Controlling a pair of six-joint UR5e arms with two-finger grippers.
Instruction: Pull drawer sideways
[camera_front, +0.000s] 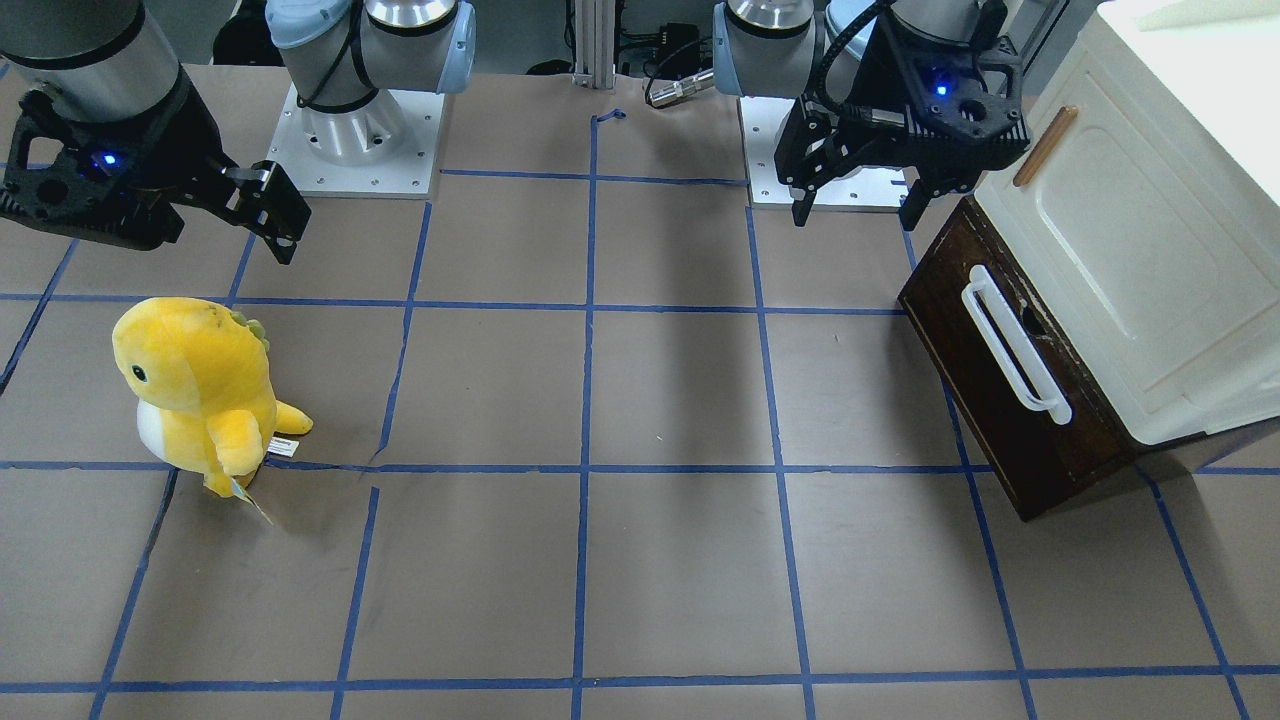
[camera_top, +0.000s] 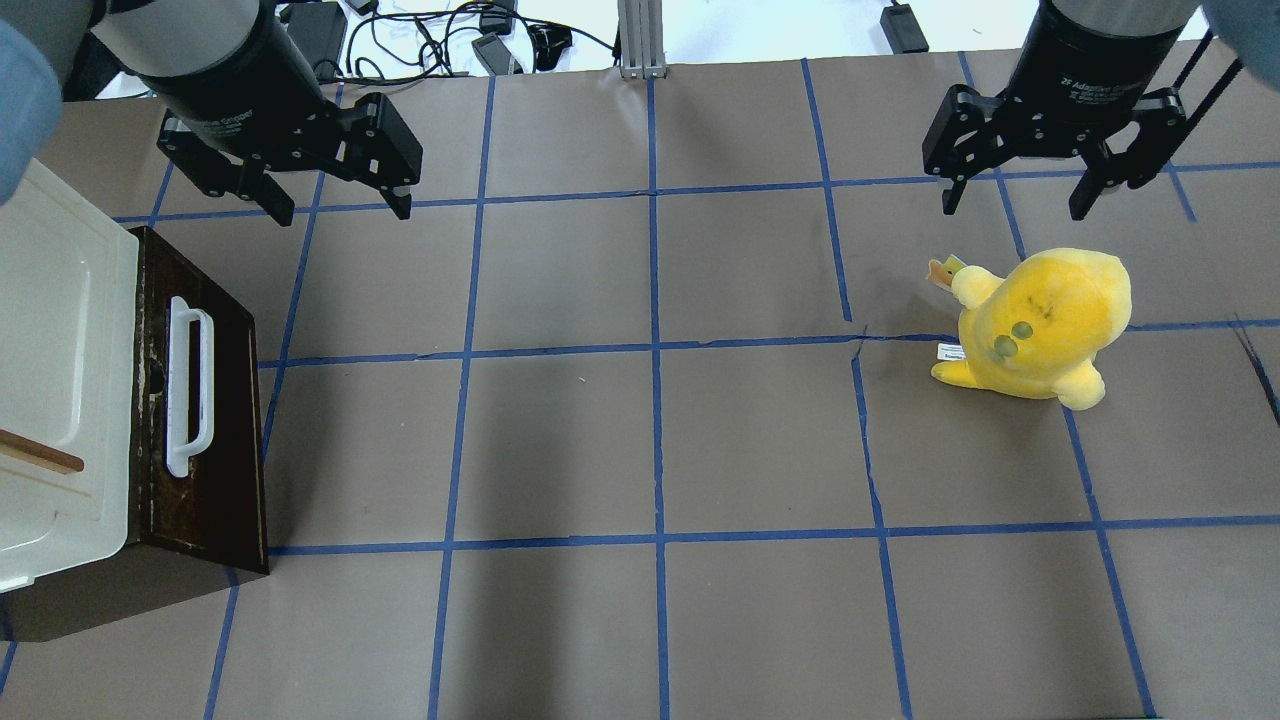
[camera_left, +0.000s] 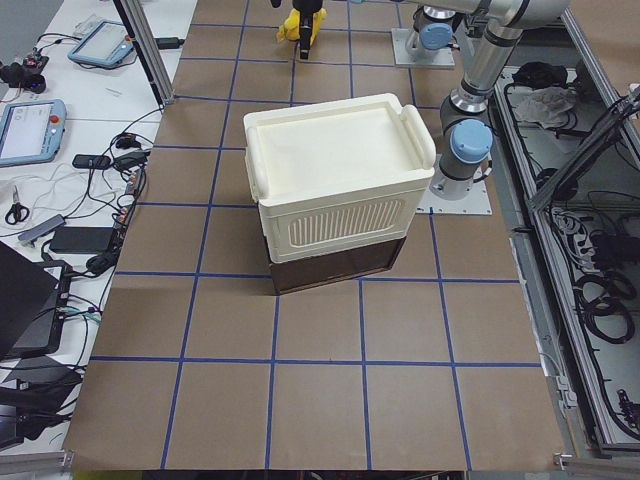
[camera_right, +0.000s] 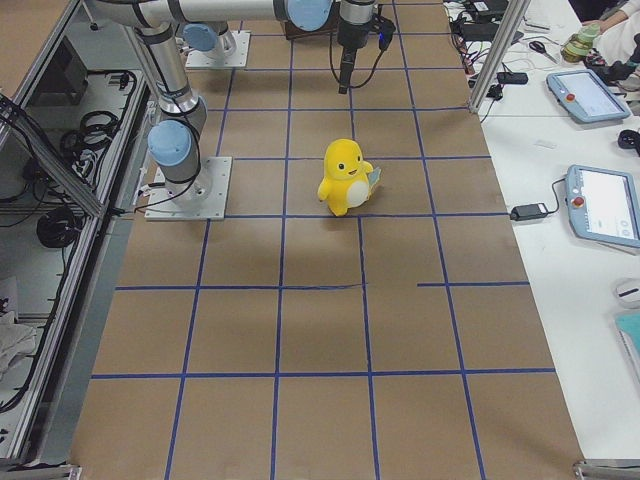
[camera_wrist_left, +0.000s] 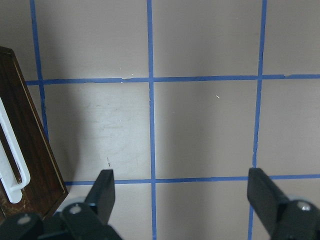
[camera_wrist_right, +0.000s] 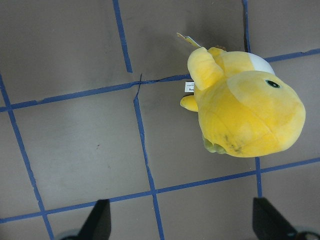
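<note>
On the brown papered table (camera_top: 650, 440), taped off in blue squares, the biggest thing is a cream cabinet (camera_front: 1160, 250), standing at the robot's left end. Under it sits the drawer (camera_front: 990, 410). Its dark wooden front faces the middle of the table and, as far as I can see from here, lies close in against the cabinet.

The left gripper (camera_front: 855, 215) hangs in the air high above the table, out in front of the drawer. Its fingers are spread wide, with nothing between them, and they touch neither the wood nor the bar.

Well apart, at the other end of the table, the right gripper (camera_top: 1013, 210) hovers with its fingers just as wide and empty. Near it a yellow plush toy (camera_top: 1040, 320) stands upright on the paper.

Smallest is the long white handle (camera_front: 1015, 345), running along the drawer front with no finger on it.
</note>
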